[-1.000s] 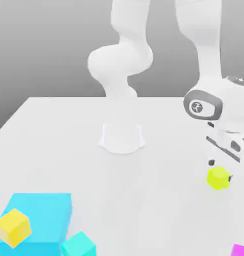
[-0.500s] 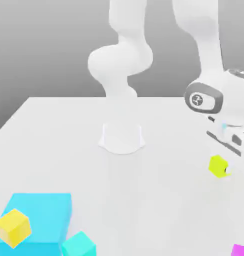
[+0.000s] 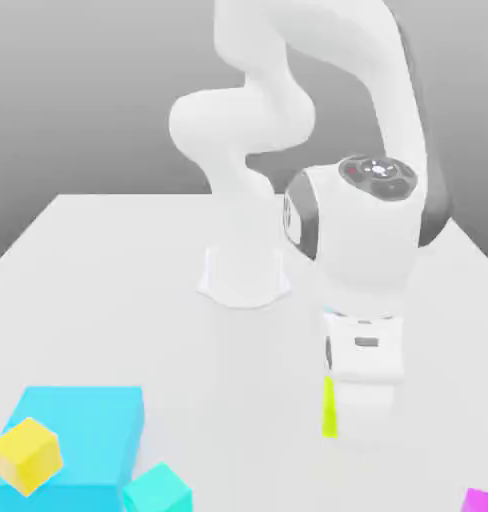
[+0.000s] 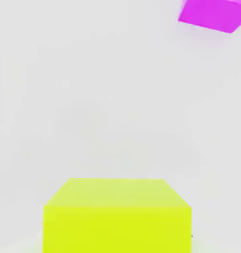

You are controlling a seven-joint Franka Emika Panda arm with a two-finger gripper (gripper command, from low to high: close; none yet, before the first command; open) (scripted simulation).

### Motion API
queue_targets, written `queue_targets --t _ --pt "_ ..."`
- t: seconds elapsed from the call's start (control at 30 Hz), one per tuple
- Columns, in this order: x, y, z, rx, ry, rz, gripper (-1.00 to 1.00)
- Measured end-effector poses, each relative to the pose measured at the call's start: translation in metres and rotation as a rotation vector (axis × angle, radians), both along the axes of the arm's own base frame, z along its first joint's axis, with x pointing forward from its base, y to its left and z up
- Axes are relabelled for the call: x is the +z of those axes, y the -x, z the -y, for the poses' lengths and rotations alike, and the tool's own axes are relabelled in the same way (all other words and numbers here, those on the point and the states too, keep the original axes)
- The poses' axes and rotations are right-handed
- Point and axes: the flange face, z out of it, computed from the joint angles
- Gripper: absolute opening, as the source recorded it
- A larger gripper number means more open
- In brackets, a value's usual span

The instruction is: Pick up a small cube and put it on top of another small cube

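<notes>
The small cube [image 4: 117, 215] is plain lime-yellow and sits close under the hand camera. In the exterior view only a thin lime edge of the small cube [image 3: 330, 408] shows beside the white hand. My gripper [image 3: 360, 418] hangs low over the front middle of the table and is shut on this cube. The hand's body covers most of the cube and the grip itself.
A big cyan block [image 3: 88, 425] stands at the exterior view's front left, with a golden-yellow cube [image 3: 26, 455] on top of it and a teal cube [image 3: 158, 490] beside it. A magenta cube [image 3: 480, 500] [image 4: 211, 15] lies at the front right. The arm's base [image 3: 244, 275] stands mid-table.
The jaws closed on the lime cube at the exterior view's right. The hand then swung with it toward the front middle of the table, turning as it went.
</notes>
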Motion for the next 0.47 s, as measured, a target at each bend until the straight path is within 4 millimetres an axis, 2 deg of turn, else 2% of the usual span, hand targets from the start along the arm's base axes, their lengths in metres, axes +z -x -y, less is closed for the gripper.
queue_targets --t 0.17,0.2,0.27,0.33,0.37,0.47 --pt "0.023 -0.028 0.116 -0.166 0.002 0.024 -1.0" --pt "0.023 -0.03 0.131 -0.186 0.003 0.029 -1.0" --pt "0.007 -0.032 0.143 -0.2 0.004 0.034 -1.0" --pt "-0.019 -0.032 0.146 -0.205 0.005 0.035 -1.0" --pt "-0.029 -0.032 0.147 -0.206 0.004 0.034 1.0" --pt "-0.029 -0.032 0.147 -0.206 0.004 0.034 1.0"
